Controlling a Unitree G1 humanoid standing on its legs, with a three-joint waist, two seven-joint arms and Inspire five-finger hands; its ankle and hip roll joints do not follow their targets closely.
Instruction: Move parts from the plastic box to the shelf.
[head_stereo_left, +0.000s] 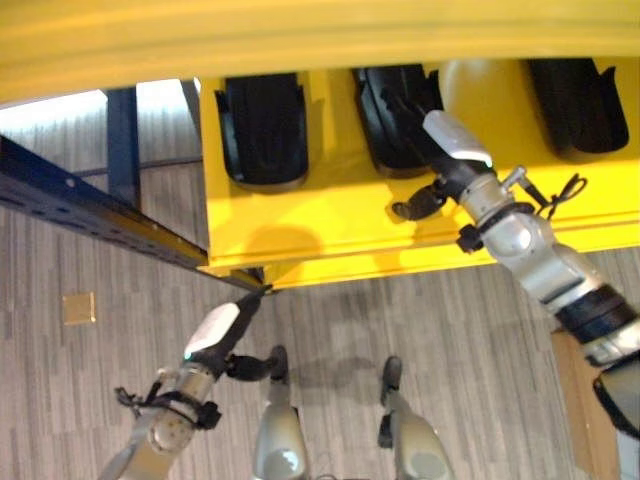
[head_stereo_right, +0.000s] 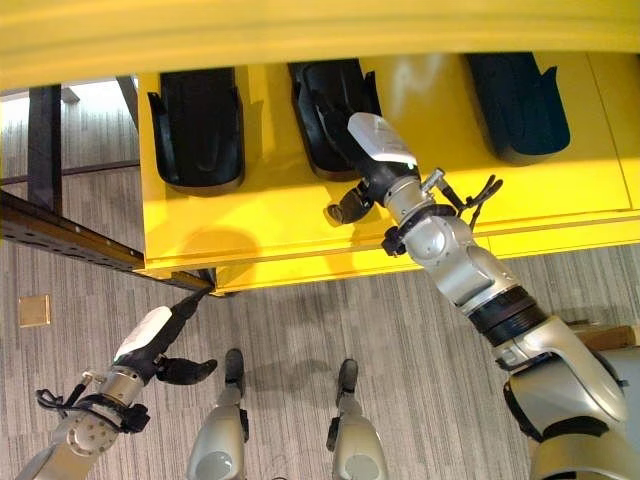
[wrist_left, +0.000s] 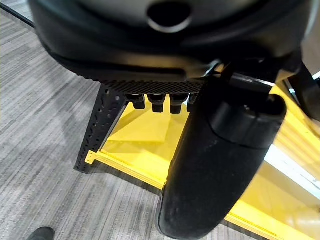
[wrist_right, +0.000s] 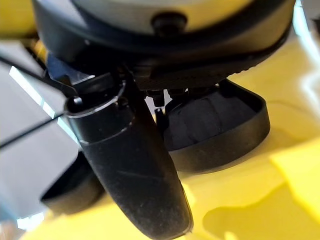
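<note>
A: While the right hand (head_stereo_right: 375, 150) is reaching over the middle black part (head_stereo_right: 325, 110) on the yellow shelf (head_stereo_right: 270, 225), is it gripping?
B: No; fingers are open. A nudge risks sliding it. The left hand (head_stereo_left: 222, 335) is hanging open, empty.
</note>
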